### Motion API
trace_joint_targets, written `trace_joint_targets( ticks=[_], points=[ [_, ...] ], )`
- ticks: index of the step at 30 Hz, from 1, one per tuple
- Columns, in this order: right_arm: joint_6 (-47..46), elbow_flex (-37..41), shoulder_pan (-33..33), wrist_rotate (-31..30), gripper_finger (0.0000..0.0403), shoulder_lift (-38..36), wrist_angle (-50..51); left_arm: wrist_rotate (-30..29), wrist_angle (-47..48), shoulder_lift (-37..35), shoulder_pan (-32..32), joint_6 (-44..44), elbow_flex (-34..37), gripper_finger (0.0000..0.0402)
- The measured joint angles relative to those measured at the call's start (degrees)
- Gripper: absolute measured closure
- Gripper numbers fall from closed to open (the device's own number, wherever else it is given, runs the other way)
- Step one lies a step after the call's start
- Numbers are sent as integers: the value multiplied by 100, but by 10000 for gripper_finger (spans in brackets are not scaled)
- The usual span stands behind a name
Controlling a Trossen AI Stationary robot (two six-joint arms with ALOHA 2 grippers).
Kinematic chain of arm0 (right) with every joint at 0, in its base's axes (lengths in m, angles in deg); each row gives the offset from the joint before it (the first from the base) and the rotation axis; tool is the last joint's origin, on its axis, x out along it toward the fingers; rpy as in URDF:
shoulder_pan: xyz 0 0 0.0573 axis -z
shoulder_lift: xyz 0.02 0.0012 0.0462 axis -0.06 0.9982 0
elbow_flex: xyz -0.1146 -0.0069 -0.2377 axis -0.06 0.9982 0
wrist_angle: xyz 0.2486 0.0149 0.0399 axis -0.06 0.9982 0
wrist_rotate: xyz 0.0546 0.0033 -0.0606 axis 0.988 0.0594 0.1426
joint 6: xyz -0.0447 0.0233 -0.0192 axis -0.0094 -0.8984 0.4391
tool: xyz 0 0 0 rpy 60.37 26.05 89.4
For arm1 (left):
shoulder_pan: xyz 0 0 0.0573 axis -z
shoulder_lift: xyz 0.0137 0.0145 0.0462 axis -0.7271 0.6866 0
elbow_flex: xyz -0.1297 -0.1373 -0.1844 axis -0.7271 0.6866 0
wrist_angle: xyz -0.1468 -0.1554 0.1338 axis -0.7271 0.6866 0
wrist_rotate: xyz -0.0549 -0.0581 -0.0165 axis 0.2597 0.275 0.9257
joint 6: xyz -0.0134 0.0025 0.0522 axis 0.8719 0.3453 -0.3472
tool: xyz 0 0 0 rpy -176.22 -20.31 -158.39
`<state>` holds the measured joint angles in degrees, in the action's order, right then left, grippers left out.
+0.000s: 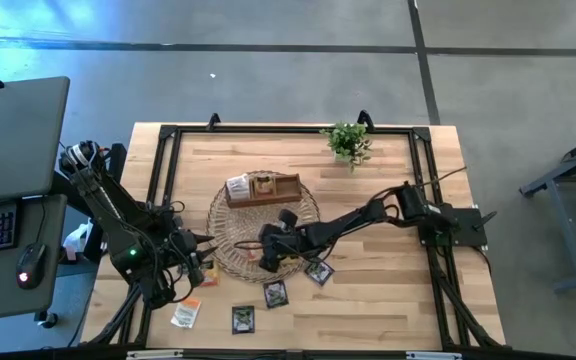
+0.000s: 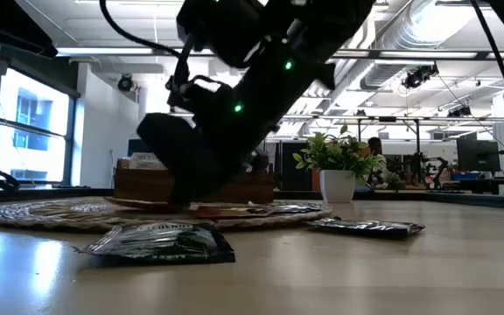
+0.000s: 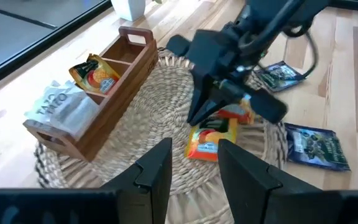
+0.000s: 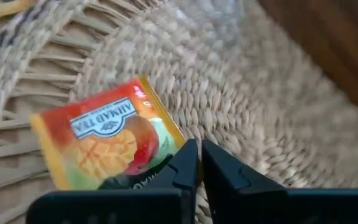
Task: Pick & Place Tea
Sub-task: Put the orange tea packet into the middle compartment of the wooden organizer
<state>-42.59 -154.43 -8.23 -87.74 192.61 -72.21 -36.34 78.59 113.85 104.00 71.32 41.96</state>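
An orange tea packet lies on the round woven mat, and my right gripper is shut on it, reaching in from the table's right. A second orange packet lies just beside it. The brown wooden tray stands on the mat's far part and holds an orange packet and a white one. My left gripper hovers open and empty above the mat's near left rim. My right gripper pinches the orange packet's edge near one corner between its two fingertips. The fingers slant down from the table's right side. The packet lies flat on the woven mat.
Three dark tea packets lie on the bare wood near the front edge, and a white-and-orange one lies at the near left. A small potted plant stands at the far edge. A black frame rims the table.
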Motion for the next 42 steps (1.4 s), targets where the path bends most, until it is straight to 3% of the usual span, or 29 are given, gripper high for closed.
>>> trace_joint_targets(
  ticks=[9,14,18,24,33,39,42],
  points=[
    [2361,-19,55,-1013,400,-972,-34,5,1,0,-2,0,0,273],
    [4228,-19,303,-1605,400,-1207,-133,13,0,0,-2,0,0,273],
    [5176,-15,747,-1178,401,-1187,-261,13,0,0,-2,-7,0,273],
    [5583,-20,1310,-241,402,-1192,-66,12,1,0,-2,-22,0,273],
    [6031,-22,1562,628,402,-1192,659,9,39,0,-2,-22,0,273],
    [6178,-22,1594,399,399,-1192,489,4,39,0,-2,-22,0,273],
    [6359,-22,1590,571,392,-1192,313,-1,42,0,-2,-22,0,273]
  ],
)
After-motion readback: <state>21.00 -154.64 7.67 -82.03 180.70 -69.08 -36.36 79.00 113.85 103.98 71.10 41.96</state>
